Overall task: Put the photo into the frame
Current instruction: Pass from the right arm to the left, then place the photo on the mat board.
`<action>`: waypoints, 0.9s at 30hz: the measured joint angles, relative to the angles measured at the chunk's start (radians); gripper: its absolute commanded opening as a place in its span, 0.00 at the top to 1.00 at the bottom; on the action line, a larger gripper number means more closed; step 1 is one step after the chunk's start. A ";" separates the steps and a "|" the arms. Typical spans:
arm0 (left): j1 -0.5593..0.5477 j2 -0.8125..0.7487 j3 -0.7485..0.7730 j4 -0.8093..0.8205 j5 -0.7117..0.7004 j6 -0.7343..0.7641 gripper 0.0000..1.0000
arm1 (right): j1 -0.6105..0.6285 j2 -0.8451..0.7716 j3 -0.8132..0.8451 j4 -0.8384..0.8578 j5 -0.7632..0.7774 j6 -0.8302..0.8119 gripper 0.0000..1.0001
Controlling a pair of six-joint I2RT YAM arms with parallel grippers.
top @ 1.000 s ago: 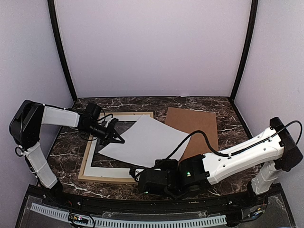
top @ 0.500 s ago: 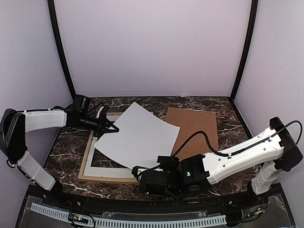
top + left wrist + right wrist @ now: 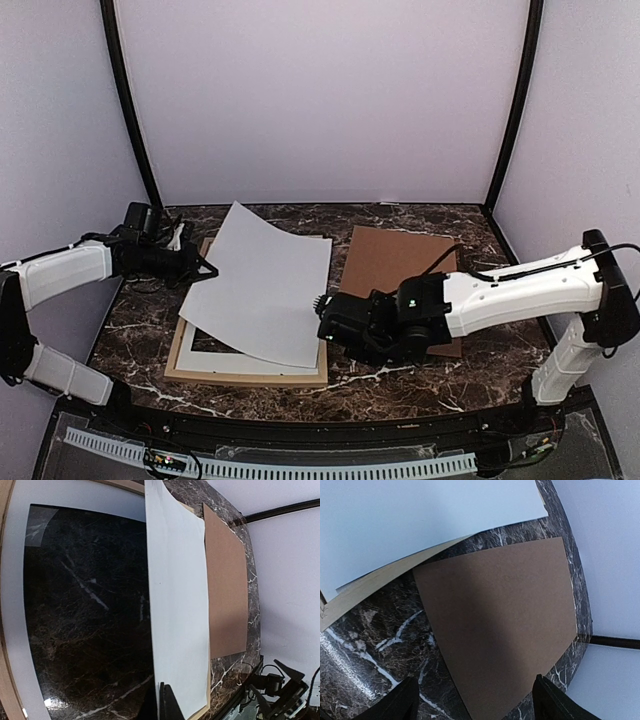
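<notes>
Photo (image 3: pixel 262 285) over frame (image 3: pixel 240 377) — left edge pinched in L fingers (image 3: pixel 202 268).

A robotics laboratory test cell is shown, not a home or a shop. The work area is closed in on three sides by plain pale wall panels (image 3: pixel 320 100), joined at the back corners by black upright posts (image 3: pixel 128 110). A dark marble-patterned surface (image 3: pixel 400 380) is laid inside this booth, and no furniture or decoration is seen around it. Two white-and-black robot arms, the left arm (image 3: pixel 60 275) and the right arm (image 3: pixel 520 295), are mounted at the near edge of the surface. Black cables (image 3: pixel 500 268) are run along the arms. A white slotted cable duct (image 3: pixel 300 468) is fixed across the front edge, as is common on laboratory rigs.
</notes>
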 measured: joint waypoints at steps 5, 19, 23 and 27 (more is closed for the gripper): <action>0.001 -0.023 -0.033 -0.024 -0.088 0.002 1.00 | -0.124 -0.089 -0.019 -0.010 -0.064 0.063 0.21; 0.003 -0.087 -0.109 -0.027 -0.159 -0.019 1.00 | -0.499 -0.166 -0.071 0.114 -0.308 0.182 0.19; 0.003 -0.097 -0.125 -0.023 -0.150 -0.037 1.00 | -0.531 -0.167 -0.087 0.140 -0.357 0.191 0.19; 0.003 -0.098 -0.136 -0.018 -0.135 -0.051 1.00 | -0.537 -0.167 -0.097 0.164 -0.387 0.199 0.19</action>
